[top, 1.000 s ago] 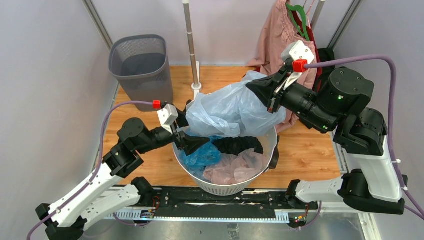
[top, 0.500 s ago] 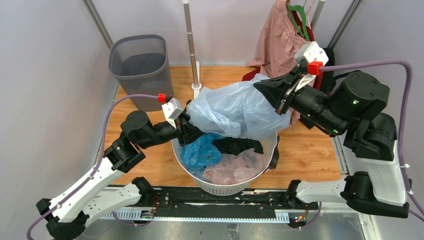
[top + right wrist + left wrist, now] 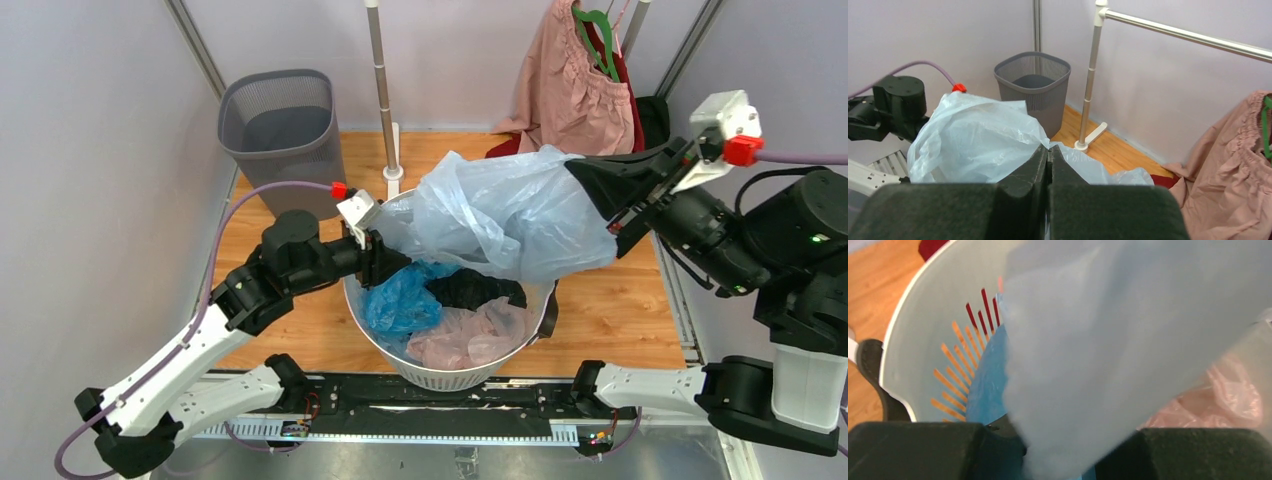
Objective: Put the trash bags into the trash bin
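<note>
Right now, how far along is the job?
Done: nothing; the trash bin looks empty. In hand: left fingers and right fingers pinch the pale blue bag above the white basket. Left: carry it to the bin, then the darker blue bag, black bag and pink bag in the basket.

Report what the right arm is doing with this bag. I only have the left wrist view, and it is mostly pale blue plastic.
Observer: The right fingers are shut on the pale blue bag, holding it above the white basket.
Operator: Give me the bin's position.
Observer: The trash bin stands at the far left corner, beyond the left fingers.
Operator: Say what else is in the basket.
Observer: A black bag lies between the blue bag and the pink bag.
</note>
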Robot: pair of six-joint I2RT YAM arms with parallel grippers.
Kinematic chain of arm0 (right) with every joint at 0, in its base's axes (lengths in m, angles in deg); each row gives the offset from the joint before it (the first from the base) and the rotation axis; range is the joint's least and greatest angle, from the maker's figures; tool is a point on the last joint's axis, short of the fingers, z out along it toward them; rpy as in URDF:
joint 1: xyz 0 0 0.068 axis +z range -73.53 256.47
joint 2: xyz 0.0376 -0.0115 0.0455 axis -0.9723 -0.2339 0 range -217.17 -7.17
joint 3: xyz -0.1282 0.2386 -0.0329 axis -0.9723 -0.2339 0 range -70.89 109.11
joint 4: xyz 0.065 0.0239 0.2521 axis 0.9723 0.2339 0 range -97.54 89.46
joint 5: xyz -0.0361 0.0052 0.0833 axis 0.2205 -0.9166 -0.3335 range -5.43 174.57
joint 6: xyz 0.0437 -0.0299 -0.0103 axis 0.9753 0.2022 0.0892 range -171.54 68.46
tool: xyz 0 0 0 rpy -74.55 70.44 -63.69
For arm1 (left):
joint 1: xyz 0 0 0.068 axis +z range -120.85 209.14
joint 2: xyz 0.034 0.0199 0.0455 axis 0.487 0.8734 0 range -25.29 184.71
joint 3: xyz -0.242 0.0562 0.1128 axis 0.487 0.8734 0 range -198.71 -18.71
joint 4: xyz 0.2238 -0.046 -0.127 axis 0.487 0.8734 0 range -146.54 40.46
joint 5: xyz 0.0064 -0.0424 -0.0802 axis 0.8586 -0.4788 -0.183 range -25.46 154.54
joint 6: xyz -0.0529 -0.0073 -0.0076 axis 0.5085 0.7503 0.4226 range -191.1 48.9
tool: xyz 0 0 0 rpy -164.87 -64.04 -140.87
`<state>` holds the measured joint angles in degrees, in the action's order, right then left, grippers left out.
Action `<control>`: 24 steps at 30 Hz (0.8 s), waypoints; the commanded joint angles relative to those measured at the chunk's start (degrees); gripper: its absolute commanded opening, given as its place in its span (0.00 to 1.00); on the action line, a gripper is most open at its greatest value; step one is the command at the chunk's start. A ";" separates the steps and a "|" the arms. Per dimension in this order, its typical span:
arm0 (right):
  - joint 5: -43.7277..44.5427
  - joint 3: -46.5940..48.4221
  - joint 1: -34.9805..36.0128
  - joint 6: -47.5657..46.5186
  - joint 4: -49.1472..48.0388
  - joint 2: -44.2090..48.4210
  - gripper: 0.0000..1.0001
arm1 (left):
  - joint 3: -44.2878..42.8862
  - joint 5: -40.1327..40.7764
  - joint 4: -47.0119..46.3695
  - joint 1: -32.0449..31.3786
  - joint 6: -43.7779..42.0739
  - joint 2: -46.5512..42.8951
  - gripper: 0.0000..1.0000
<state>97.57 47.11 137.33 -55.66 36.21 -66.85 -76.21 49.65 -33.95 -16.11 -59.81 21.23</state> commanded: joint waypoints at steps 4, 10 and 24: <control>5.16 4.04 0.73 -1.91 0.24 3.23 0.00 | -0.67 2.53 4.21 -0.47 -0.28 2.65 0.30; 3.94 3.72 0.74 -1.42 1.16 3.21 0.00 | -1.19 4.75 6.23 -0.45 -0.51 3.50 0.31; 7.70 7.93 0.75 -2.64 3.96 6.60 0.00 | -4.04 12.58 16.16 -0.49 0.23 11.44 0.35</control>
<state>102.86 53.07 137.33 -57.03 40.28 -63.11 -78.83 59.31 -22.06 -16.13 -59.95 30.89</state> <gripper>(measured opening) 0.010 0.340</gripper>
